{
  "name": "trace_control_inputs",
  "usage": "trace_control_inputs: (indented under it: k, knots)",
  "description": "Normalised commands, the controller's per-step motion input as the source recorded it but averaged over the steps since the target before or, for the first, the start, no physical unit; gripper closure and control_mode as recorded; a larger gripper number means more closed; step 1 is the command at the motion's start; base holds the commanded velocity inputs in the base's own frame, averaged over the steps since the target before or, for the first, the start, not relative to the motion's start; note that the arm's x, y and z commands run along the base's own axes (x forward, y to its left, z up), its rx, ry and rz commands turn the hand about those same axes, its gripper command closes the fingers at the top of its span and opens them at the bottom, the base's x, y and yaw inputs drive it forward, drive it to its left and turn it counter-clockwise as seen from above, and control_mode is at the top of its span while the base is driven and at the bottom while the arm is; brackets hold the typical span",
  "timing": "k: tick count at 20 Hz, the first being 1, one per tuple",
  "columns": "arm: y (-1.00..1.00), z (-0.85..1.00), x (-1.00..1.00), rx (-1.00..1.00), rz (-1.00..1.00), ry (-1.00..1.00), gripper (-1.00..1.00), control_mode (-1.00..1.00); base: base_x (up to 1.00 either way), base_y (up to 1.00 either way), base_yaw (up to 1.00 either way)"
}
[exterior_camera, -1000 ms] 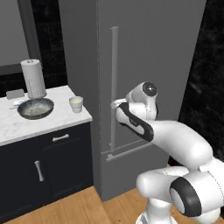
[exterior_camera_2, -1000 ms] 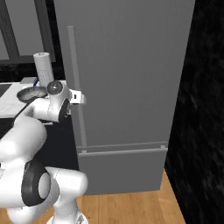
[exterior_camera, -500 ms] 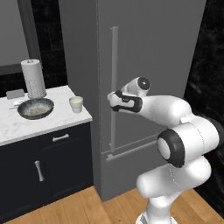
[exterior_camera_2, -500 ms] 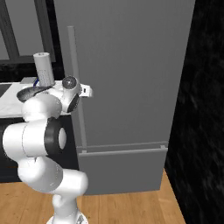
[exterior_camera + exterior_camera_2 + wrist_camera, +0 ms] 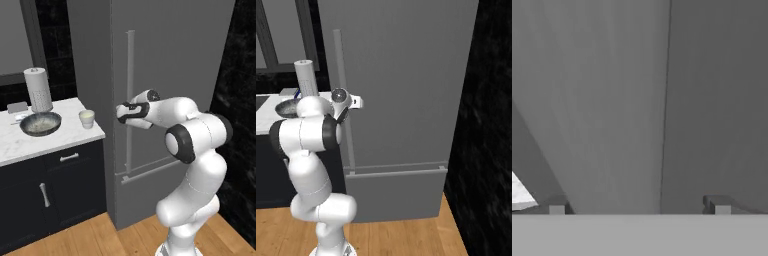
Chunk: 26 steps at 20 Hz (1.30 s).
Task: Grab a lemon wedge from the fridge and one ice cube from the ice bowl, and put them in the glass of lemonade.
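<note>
The fridge [image 5: 175,75] stands shut beside the dark counter [image 5: 30,145], its long vertical bar handle [image 5: 130,90] running down the door's left edge. The gripper [image 5: 121,113] sits level with the handle's middle, right against the bar, jaws spread wide and holding nothing; whether a finger touches the bar cannot be told. In the hand view the two fingertips [image 5: 557,207] stand far apart, with the handle bar between them. On the counter, the glass of lemonade [image 5: 86,118] stands just right of the ice bowl [image 5: 40,123], with a paper-towel roll [image 5: 38,90] behind
</note>
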Motion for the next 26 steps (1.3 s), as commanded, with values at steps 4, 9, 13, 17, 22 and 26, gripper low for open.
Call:
trace_control_inputs:
  k: [4,9,13,17,22,26]
  knots:
    - [0.22,-0.37,0.97,0.0,0.0,-0.03,-1.0,-1.0,0.0,0.0,0.0]
    - [0.27,-0.41,0.9,0.0,0.0,-0.04,1.0,-1.0,0.0,0.0,0.0]
    - [-0.26,0.0,-0.41,0.0,-0.03,0.12,1.0,-1.0,0.0,0.0,0.0]
    - [-0.92,0.0,-1.0,0.01,0.0,0.14,1.0,-1.0,0.0,0.0,0.0]
    - [-1.0,0.0,-1.0,0.06,-0.03,0.18,1.0,-1.0,0.0,0.0,0.0]
    - [-1.0,0.0,-1.0,0.09,-0.06,0.19,1.0,-1.0,0.0,0.0,0.0]
